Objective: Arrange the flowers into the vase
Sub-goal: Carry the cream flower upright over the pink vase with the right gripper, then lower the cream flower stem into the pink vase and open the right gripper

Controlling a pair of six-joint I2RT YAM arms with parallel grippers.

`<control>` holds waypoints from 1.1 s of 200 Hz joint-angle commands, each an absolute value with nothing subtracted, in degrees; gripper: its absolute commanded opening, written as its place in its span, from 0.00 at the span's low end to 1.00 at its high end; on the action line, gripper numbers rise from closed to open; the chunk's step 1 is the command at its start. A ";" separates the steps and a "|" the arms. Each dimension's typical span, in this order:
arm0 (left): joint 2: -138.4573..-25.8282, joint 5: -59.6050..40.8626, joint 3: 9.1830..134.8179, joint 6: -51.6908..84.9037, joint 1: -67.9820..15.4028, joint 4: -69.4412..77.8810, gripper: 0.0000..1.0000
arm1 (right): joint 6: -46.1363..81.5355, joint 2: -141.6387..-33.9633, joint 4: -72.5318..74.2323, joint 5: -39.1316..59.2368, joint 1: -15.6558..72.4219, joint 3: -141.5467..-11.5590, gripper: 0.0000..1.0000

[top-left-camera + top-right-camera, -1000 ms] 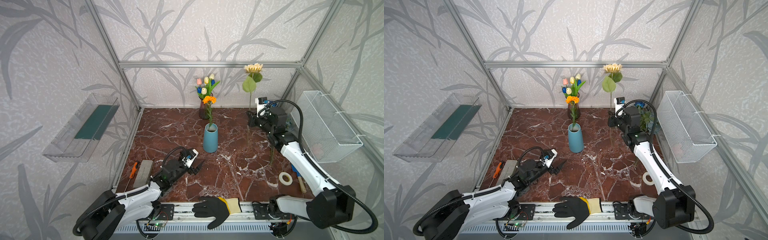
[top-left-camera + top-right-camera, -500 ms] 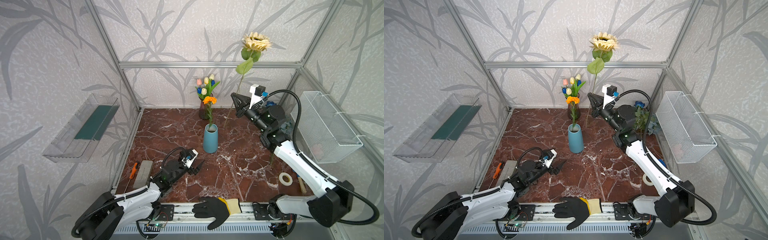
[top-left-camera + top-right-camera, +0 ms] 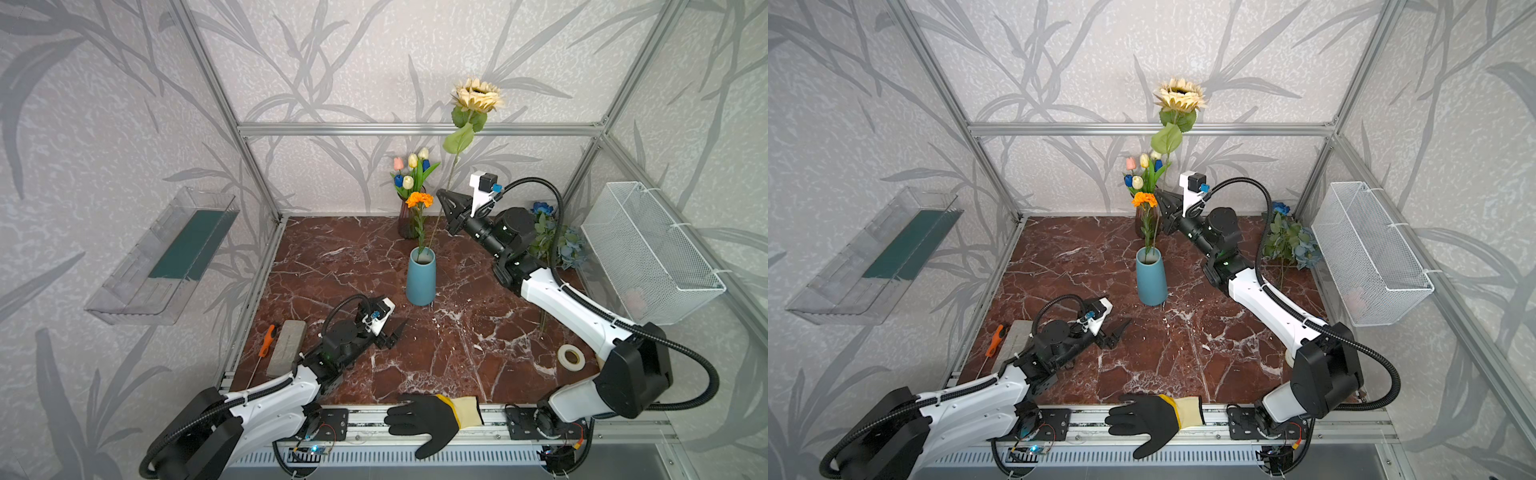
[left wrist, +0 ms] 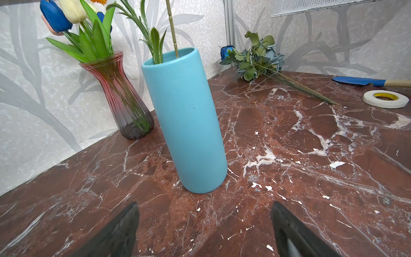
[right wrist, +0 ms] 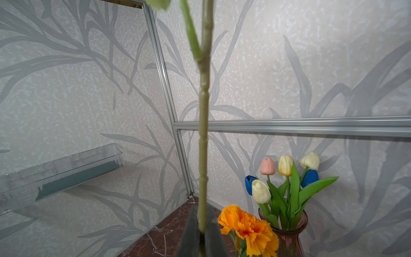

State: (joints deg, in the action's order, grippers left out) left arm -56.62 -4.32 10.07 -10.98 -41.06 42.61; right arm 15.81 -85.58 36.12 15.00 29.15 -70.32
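Sunflower (image 3: 476, 96) swung leftward, lower end now in blue vase (image 3: 420, 278), centre frame, in both top views. Left wrist: left claw (image 4: 204, 231) wide apart, empty, vase ahead. Right wrist: right claw (image 5: 201, 241) clamped on stem (image 5: 203, 133), bottom centre.

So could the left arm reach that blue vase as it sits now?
Probably yes. The left gripper is open and faces the blue vase, with only table between them. The stem in the right gripper meets the vase's mouth from above, clear of that path.
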 commanded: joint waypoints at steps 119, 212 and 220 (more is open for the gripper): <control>-57.54 -3.99 11.22 -12.52 -41.50 42.28 0.92 | 6.84 -89.25 45.41 15.87 32.12 -56.60 0.00; -57.48 -3.69 11.12 -12.66 -41.66 42.28 0.92 | 3.57 -90.18 48.40 10.51 33.75 -52.47 0.04; -57.57 -3.64 11.16 -12.70 -41.66 42.28 0.92 | 3.36 -90.18 48.43 10.33 33.75 -52.38 0.07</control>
State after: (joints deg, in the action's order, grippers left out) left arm -57.41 -4.08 10.07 -11.88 -41.28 41.76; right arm 4.49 -89.80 44.38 12.29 33.34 -53.06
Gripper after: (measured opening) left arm 0.920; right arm 0.059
